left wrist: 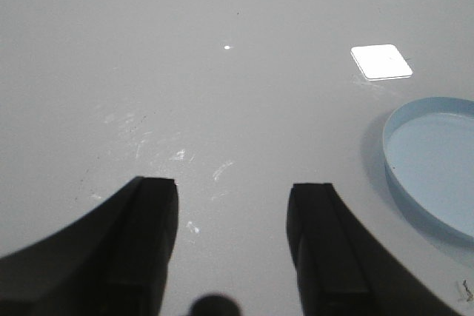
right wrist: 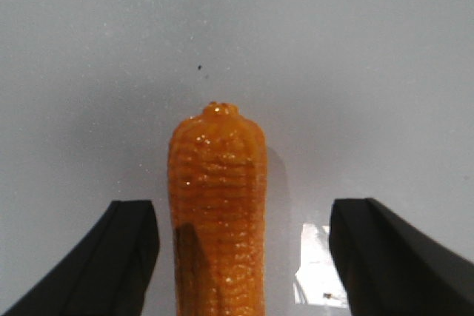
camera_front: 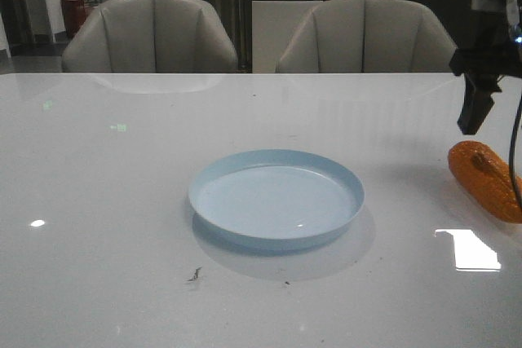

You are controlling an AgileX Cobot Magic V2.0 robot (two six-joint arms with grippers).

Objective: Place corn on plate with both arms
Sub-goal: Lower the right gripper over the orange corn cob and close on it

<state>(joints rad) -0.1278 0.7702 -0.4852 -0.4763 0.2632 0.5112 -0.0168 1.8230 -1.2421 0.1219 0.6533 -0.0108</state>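
Front view over the table point(camera_front: 98, 201); both wrist views close, downward.

A glossy white table point(camera_front: 114, 226) carries everything, its surface mirroring bright ceiling lights and the backs of the chairs at its far edge. Near the middle lies the pale blue plate point(camera_front: 276, 199), round and shallow, casting a soft shadow toward the near side. Well apart from it, at the right edge, the orange corn point(camera_front: 484, 178) lies flat on the tabletop, and a few dark specks point(camera_front: 194, 275) sit near the plate's near-left side.
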